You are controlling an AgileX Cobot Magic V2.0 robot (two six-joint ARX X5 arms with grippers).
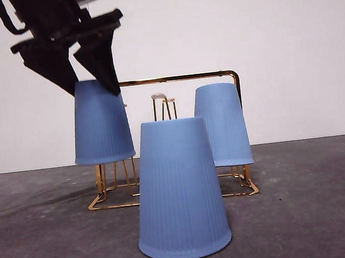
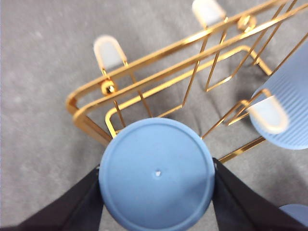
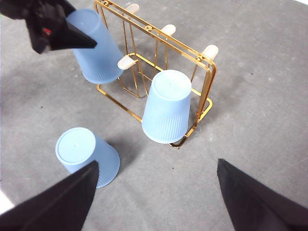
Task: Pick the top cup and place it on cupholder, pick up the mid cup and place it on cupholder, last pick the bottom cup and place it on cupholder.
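Observation:
The gold wire cupholder stands mid-table. My left gripper is shut on an upside-down blue cup at the rack's left end, its rim hanging above the base; the wrist view shows both jaws pressed on this cup. A second blue cup sits inverted on a prong at the right end. The third blue cup stands upside down on the table in front of the rack. My right gripper hovers open, high above the table on the near side, apart from every cup.
Bare white-tipped prongs stand free along the cupholder's back row and middle. The grey table spreads around the rack. A white wall closes off the back.

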